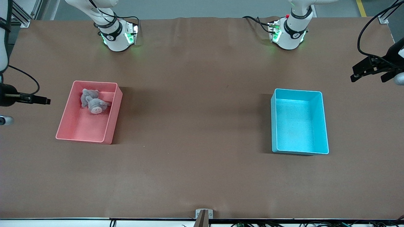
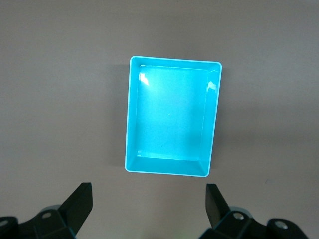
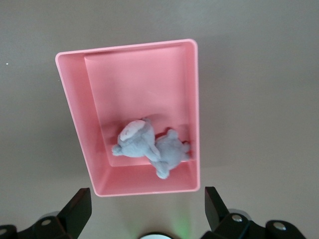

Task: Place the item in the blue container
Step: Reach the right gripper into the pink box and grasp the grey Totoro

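Looking first at the blue container [image 1: 299, 121], I see it upright on the brown table [image 1: 195, 94] toward the left arm's end, with nothing inside it. Well apart from the blue container, toward the right arm's end of the table, sits the pink bin [image 1: 90, 112], and a grey plush toy [image 1: 93, 101] lies in that bin, at its end farther from the front camera. My left gripper [image 2: 149, 206] hangs high over the table with the blue container in its wrist view, fingers spread wide and holding nothing. My right gripper [image 3: 148, 209] hangs above the pink bin's end of the table, likewise wide open and empty. The left arm waits while the right arm moves.
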